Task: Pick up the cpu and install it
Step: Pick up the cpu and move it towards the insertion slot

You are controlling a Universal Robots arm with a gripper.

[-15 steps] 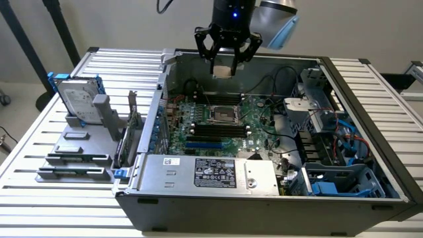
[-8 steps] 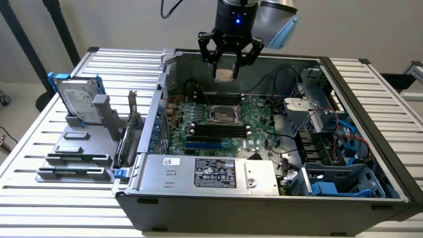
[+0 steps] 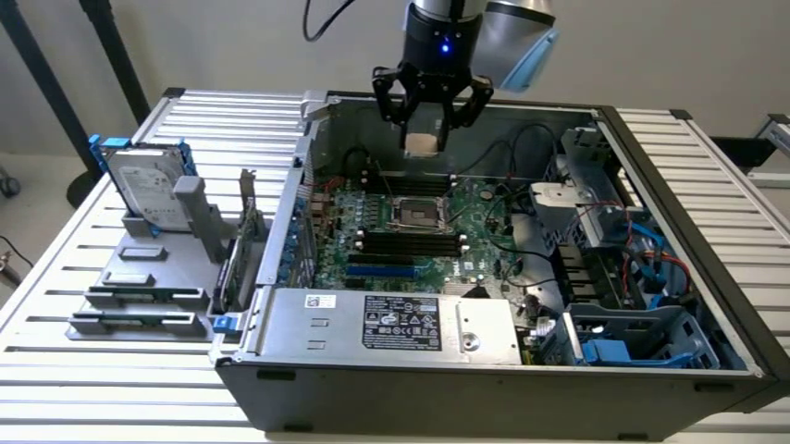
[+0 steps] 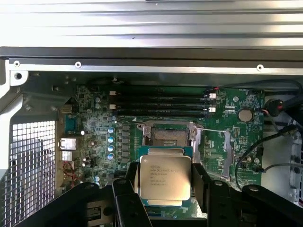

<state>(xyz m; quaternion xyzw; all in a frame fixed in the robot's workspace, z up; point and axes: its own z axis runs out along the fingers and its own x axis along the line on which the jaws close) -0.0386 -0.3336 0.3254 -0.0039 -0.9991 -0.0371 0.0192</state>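
Hand [image 3: 431, 120] clenched on the cpu [image 4: 164, 177], held over the open case [image 3: 494, 370].
Dark fingers [image 4: 130, 189] grip two opposite edges of the cpu, its printed metal top facing the wrist camera. It hangs above the motherboard [image 3: 487, 236], apart from the socket [image 3: 416, 215] below. On the exterior view's left, a hard drive [image 3: 146, 185] stands upright in a grey rack [image 3: 148, 277] on the slatted tabletop [image 3: 50, 277].
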